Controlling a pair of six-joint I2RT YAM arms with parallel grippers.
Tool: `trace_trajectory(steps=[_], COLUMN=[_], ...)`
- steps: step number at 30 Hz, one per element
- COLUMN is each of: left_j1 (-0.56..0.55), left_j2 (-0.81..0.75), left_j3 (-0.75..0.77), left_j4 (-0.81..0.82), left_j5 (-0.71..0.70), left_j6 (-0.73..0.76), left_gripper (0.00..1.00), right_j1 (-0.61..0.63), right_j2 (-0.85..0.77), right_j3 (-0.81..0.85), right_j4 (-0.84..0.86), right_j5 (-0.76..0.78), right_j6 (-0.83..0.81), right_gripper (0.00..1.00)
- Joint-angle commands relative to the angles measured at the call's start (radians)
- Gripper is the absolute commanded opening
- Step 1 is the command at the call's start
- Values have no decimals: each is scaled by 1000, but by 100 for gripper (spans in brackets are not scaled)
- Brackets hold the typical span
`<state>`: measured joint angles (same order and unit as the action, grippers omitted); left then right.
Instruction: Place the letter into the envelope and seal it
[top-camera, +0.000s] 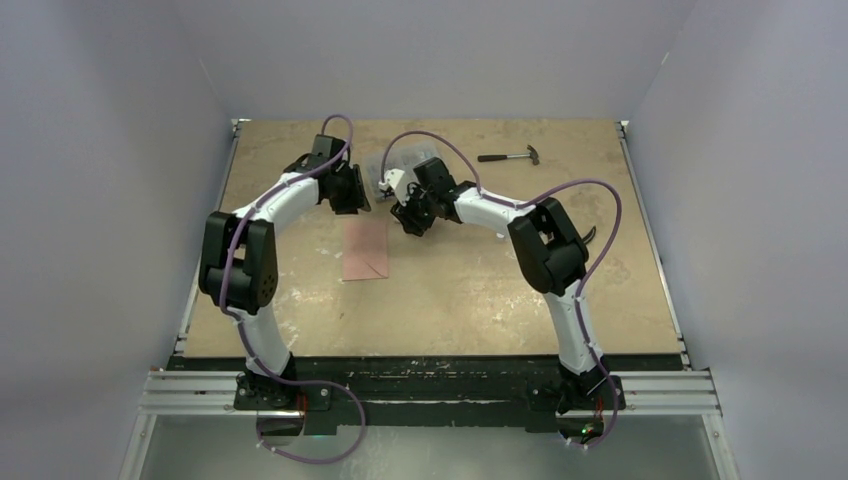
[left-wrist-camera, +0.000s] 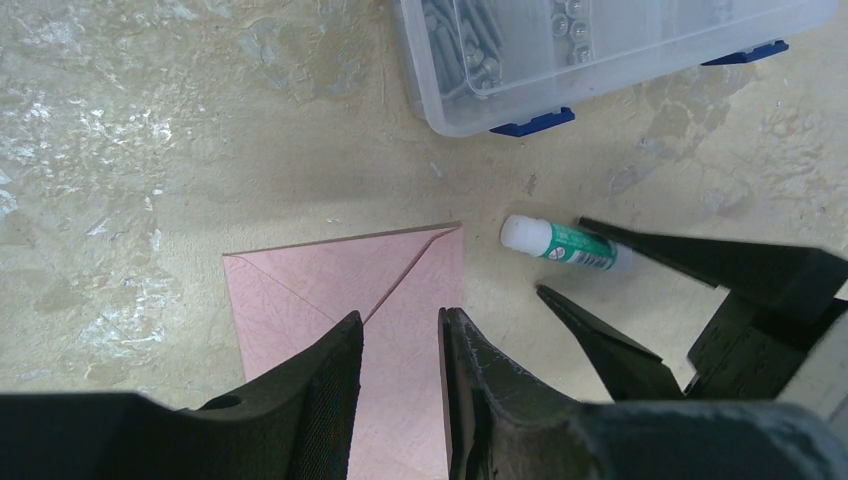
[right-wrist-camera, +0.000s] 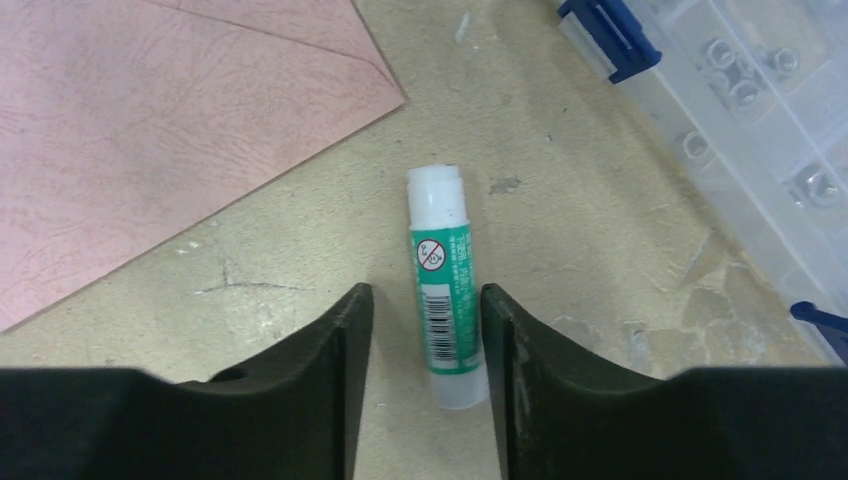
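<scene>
The salmon-pink envelope (top-camera: 364, 250) lies flat on the table, diagonal seams showing, in the left wrist view (left-wrist-camera: 320, 280) and the right wrist view (right-wrist-camera: 150, 120) too. The peach letter does not show in any view. My left gripper (top-camera: 350, 197) is open and empty just above the envelope's far edge (left-wrist-camera: 400, 315). A green-and-white glue stick (right-wrist-camera: 443, 290) lies on the table right of the envelope (left-wrist-camera: 565, 244). My right gripper (top-camera: 408, 215) is open, its jaws on either side of the stick's rear half (right-wrist-camera: 426, 290), with a gap on the left side.
A clear compartment box (top-camera: 405, 160) with blue latches and screws inside stands just beyond both grippers (left-wrist-camera: 600, 50) (right-wrist-camera: 750, 120). A hammer (top-camera: 510, 156) lies at the back right. The right gripper's fingers (left-wrist-camera: 700, 262) sit close beside the left gripper.
</scene>
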<state>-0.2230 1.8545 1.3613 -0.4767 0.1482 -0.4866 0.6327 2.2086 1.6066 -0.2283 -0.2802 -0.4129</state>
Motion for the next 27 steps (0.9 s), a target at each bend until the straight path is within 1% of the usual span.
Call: trace_trajectory(steps=[1, 4, 6, 7, 9, 13, 15, 17, 18, 19, 22, 24, 27], left_j1=[9, 11, 17, 21, 27, 28, 28, 28, 28, 27, 23, 21, 16], left_j2=[-46, -60, -80, -96, -142, -222, -262, -303, -321, -342, -407, -447, -496], left_j3=[-4, -13, -26, -37, -63, -101, -125, -150, -166, -184, -256, -300, -346], left_j4=[18, 27, 45, 64, 109, 189, 246, 302, 338, 376, 624, 766, 911], left_j5=[7, 5, 4, 12, 32, 96, 169, 242, 281, 321, 460, 504, 519], left_j6=[-4, -18, -40, -51, -66, -63, -55, -65, -74, -85, -159, -226, -305], left_gripper=[32, 33, 34, 35, 38, 51, 60, 68, 70, 70, 68, 68, 70], right_j1=[-5, -5, -5, -6, -12, -55, -73, -82, -87, -89, -103, -110, -111], right_j2=[33, 28, 17, -1, -55, -201, -302, -385, -419, -450, -533, -571, -599], right_j3=[0, -23, -42, -59, -105, -199, -267, -317, -336, -349, -391, -416, -397], right_j4=[-123, -56, -34, -20, 43, 177, 255, 331, 358, 390, 514, 630, 688], right_j5=[19, 75, 67, 62, 44, -99, -156, -193, -219, -237, -345, -382, -407], right_j6=[-13, 2, 26, 41, 77, 190, 258, 328, 364, 397, 568, 717, 815], right_gripper=[41, 28, 17, 14, 10, 7, 7, 8, 8, 8, 10, 11, 12])
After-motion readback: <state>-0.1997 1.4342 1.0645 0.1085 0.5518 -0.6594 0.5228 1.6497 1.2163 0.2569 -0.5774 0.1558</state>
